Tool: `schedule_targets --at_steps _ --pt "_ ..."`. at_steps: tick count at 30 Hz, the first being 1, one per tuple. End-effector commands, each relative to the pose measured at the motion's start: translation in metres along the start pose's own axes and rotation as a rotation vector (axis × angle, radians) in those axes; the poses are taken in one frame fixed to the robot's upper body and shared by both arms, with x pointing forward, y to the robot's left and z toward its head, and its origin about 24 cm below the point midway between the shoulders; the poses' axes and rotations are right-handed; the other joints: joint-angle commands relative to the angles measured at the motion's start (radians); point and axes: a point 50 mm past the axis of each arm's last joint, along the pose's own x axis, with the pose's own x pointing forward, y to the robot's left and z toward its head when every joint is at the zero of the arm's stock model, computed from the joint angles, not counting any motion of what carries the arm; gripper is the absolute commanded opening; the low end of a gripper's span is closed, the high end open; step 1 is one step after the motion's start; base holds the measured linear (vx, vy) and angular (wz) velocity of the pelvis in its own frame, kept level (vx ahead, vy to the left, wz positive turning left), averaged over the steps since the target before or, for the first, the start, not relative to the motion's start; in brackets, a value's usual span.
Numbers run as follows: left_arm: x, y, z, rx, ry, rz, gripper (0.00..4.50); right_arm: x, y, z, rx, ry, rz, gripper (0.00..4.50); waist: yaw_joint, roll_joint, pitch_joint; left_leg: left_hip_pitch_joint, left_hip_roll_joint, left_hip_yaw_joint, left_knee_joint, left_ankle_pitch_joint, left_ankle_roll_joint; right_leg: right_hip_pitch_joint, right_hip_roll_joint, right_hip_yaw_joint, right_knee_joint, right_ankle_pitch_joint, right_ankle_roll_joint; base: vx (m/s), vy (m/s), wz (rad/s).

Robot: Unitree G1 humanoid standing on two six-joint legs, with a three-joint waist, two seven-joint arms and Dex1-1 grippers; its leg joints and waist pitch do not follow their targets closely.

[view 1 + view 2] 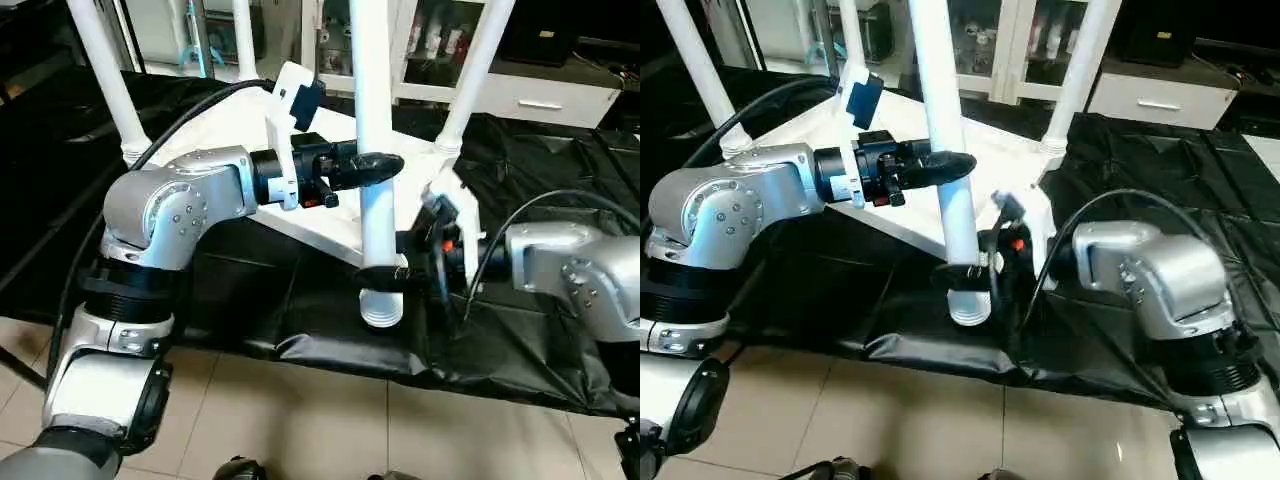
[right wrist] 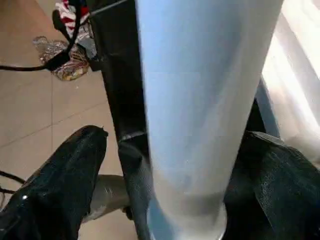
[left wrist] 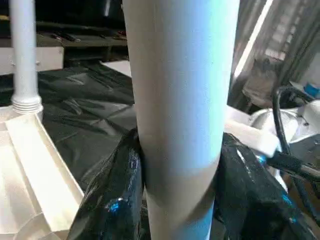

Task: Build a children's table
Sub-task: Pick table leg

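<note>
I'm holding the fourth leg [image 1: 374, 140] upright in my left pincer [image 1: 378, 166], clamped mid-shaft; my right pincer [image 1: 385, 274] is closing around it directly below, just above its threaded foot beyond the tabletop [image 1: 330, 225] corner.

A large work table draped in crinkled black plastic sheeting [image 1: 330, 345] stands on a beige tiled floor [image 1: 300, 430]. A white plastic rectangular tabletop [image 1: 940, 215] lies upside down on the sheeting.
</note>
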Motion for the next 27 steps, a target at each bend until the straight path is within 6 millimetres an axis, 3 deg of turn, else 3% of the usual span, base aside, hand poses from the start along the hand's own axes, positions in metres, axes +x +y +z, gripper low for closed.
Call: schedule_targets --at_steps 1,6,12,14,17,19,27 --pt "0.002 -0.007 0.013 0.067 -0.014 -0.024 1.77 0.001 0.000 0.000 -0.013 0.002 -0.014 4.10 0.002 0.001 -0.082 0.022 0.010 -0.009 -0.074 -0.174 -0.053 0.053 -0.031 0.025 -0.058 -0.182 -0.202 0.000 0.000 0.00" --pt "0.003 -0.009 0.013 0.073 -0.009 -0.044 1.77 0.006 -0.001 -0.004 -0.009 0.007 -0.012 3.52 0.002 0.001 -0.082 0.023 0.010 -0.009 -0.075 -0.178 -0.050 0.053 -0.030 0.024 -0.058 -0.183 -0.205 0.000 0.000 0.00" --pt "0.003 -0.008 0.012 0.079 -0.003 -0.049 1.77 0.009 0.000 -0.006 -0.014 0.017 0.002 3.21 0.002 0.000 -0.082 0.023 0.010 -0.008 -0.075 -0.175 -0.048 0.054 -0.030 0.025 -0.057 -0.175 -0.208 0.000 0.000 0.00" --pt "0.003 -0.009 0.012 0.081 -0.002 -0.051 1.77 0.009 0.001 -0.008 -0.015 0.024 0.007 2.86 0.002 0.001 -0.082 0.023 0.010 -0.009 -0.075 -0.174 -0.049 0.054 -0.031 0.025 -0.057 -0.173 -0.208 0.000 0.000 0.00" --pt "0.002 -0.009 0.013 0.083 -0.002 -0.051 1.77 0.009 0.002 -0.010 -0.018 0.037 0.012 2.81 0.003 0.001 -0.082 0.023 0.010 -0.008 -0.075 -0.175 -0.049 0.054 -0.030 0.025 -0.057 -0.173 -0.209 0.000 0.000 0.00" --pt "0.002 -0.009 0.013 0.085 0.000 -0.054 1.77 0.009 0.001 -0.012 -0.021 0.049 0.012 2.43 0.002 0.001 -0.082 0.022 0.010 -0.009 -0.075 -0.176 -0.049 0.055 -0.031 0.025 -0.057 -0.176 -0.208 0.000 0.000 0.00" --pt "0.003 -0.009 0.012 0.088 0.005 -0.062 1.77 0.009 0.001 -0.013 -0.022 0.056 0.009 1.93 0.001 0.001 -0.082 0.023 0.010 -0.009 -0.075 -0.179 -0.047 0.054 -0.030 0.025 -0.057 -0.178 -0.208 0.000 0.000 0.00"
